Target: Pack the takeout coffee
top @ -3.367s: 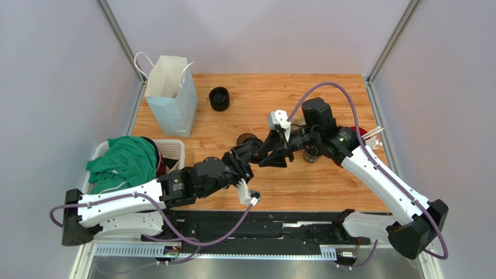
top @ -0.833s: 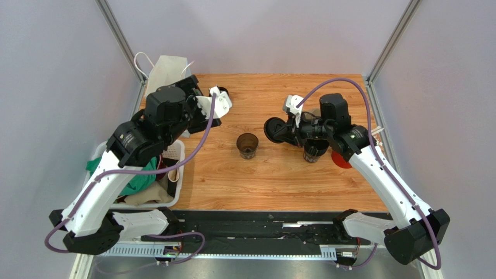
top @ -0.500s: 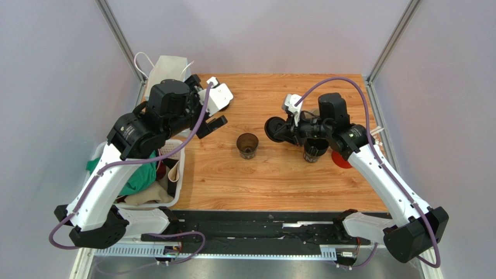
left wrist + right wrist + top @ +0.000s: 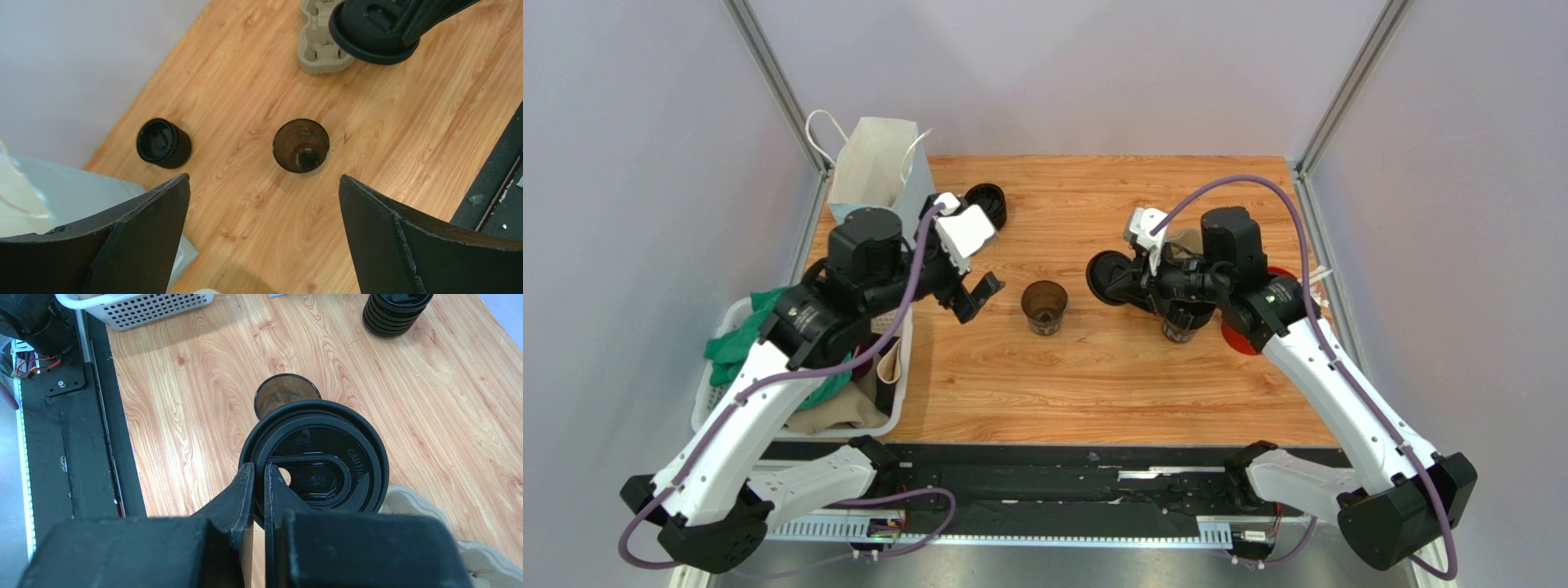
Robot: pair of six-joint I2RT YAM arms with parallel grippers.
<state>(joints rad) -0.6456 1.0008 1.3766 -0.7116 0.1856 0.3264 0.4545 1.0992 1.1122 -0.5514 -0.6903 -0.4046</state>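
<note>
The takeout coffee (image 4: 986, 203), a short black ribbed cup with a black top, stands at the back left by the paper bag and shows in the left wrist view too (image 4: 162, 143). My left gripper (image 4: 974, 286) hangs open and empty in the air between it and an open brown cup (image 4: 1044, 306); its fingers (image 4: 153, 223) are spread wide. My right gripper (image 4: 259, 478) is shut on the rim of a loose black lid (image 4: 344, 447), held flat above the table just right of the open cup (image 4: 285, 395).
A white paper bag (image 4: 879, 172) stands at the back left corner. A white basket (image 4: 894, 321) with green cloth sits at the left edge. A cardboard cup tray (image 4: 319, 49) holds a dark cup (image 4: 1185, 321); a red cup (image 4: 1249, 333) with straws stands beside it.
My left arm has pulled back from over the takeout coffee toward the near side, still open. The right arm with the lid has moved to the right and a little lower.
</note>
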